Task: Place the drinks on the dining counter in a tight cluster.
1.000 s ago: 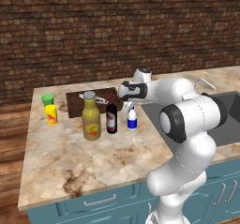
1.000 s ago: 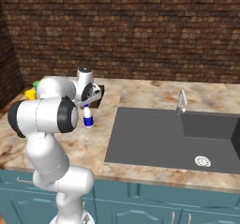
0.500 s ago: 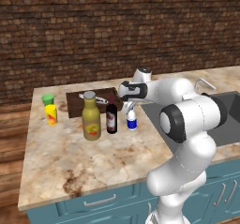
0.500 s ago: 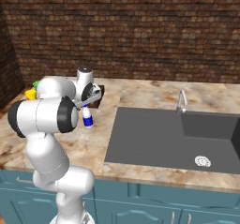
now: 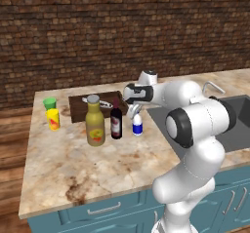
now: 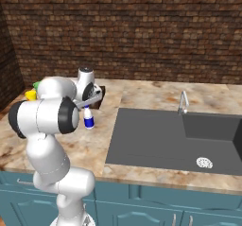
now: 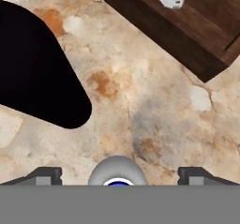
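Observation:
Three drinks stand in a row on the marbled dining counter [image 5: 73, 168]: a fat olive-yellow bottle [image 5: 95, 126], a dark wine bottle [image 5: 116, 123] and a tiny white blue-banded bottle [image 5: 137, 126]. My gripper [image 5: 135, 111] hangs just above the tiny bottle [image 6: 88, 121], pointing down. In the hand view its cap [image 7: 117, 170] sits between my spread fingertips [image 7: 44, 175], which stand apart from it, so the gripper [image 7: 119, 177] is open. The wine bottle shows as a black shape [image 7: 37, 73] at the left.
A dark wooden board [image 5: 80, 107] with a grey item [image 5: 92, 99] on it lies behind the bottles. A green cup [image 5: 49, 103] and a yellow cup [image 5: 53, 119] stand at the far left. The inset sink [image 6: 165, 140] with its faucet [image 6: 182, 102] lies to the right.

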Tool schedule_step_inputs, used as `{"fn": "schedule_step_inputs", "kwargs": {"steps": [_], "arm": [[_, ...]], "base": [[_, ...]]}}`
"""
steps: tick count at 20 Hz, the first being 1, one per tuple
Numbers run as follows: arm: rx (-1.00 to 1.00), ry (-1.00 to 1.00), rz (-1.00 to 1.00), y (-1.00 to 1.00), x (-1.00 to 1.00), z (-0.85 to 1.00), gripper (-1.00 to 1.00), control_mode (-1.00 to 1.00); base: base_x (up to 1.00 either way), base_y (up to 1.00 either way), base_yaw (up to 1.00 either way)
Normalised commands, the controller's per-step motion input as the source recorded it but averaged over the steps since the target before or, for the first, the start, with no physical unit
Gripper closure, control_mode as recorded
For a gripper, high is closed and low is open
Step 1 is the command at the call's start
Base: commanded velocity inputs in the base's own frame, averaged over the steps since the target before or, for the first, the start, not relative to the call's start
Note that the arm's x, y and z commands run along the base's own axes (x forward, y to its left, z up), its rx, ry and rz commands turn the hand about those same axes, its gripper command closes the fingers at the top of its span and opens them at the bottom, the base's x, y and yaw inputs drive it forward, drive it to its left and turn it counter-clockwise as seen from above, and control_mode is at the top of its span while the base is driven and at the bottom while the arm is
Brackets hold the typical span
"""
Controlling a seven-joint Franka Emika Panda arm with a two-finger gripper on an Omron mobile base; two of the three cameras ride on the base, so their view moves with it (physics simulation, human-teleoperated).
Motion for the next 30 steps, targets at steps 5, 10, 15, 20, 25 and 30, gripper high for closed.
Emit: {"fn": "schedule_step_inputs", "kwargs": {"steps": [5,10,15,20,25,30], "arm": [[0.0,0.0,0.0,0.0,-0.04,0.26,-1.0,-1.0],[0.0,0.0,0.0,-0.14,-0.23,0.22,-1.0,-1.0],[0.0,0.0,-0.1,-0.42,-0.45,0.17,-1.0,-1.0],[0.0,0.0,-0.19,-0.38,-0.61,0.11,-1.0,-1.0],[0.0,0.0,-0.29,-0.39,-0.66,0.0,-1.0,-1.0],[0.0,0.0,-0.36,-0.39,-0.7,0.16,-1.0,-1.0]], "base": [[0.0,0.0,0.0],[0.0,0.0,0.0],[0.0,0.0,0.0],[0.0,0.0,0.0],[0.0,0.0,0.0],[0.0,0.0,0.0]]}}
